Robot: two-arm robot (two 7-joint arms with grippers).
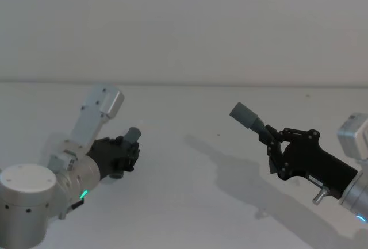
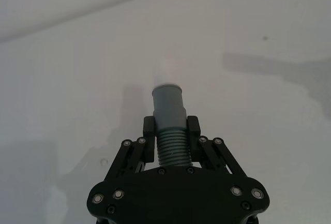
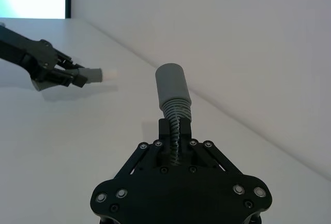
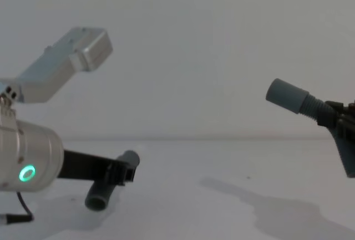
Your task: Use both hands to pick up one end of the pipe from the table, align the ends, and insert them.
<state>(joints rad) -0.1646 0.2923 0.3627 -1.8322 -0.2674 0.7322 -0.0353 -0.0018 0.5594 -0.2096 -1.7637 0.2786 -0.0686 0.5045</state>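
Observation:
My left gripper [image 1: 132, 146] is shut on one pipe piece [image 2: 172, 146], gripping the ribbed hose just behind its grey cuff [image 2: 168, 102]; a short white spigot [image 3: 109, 74] sticks out of that cuff. The piece's other end [image 4: 97, 198] hangs below the fingers. My right gripper [image 1: 269, 137] is shut on the second pipe piece [image 3: 177, 118], and its plain grey socket cuff [image 1: 244, 115] points up and toward the left. Both pieces are held above the table [image 1: 190, 203]. A wide gap separates the two ends, and the right cuff sits higher in the chest view.
The white table meets a plain white wall [image 1: 184, 25] at the back. Shadows of the arms fall on the tabletop between the grippers [image 1: 230, 174]. The left arm's silver cylinder with a green ring light [image 4: 25, 173] fills the near left.

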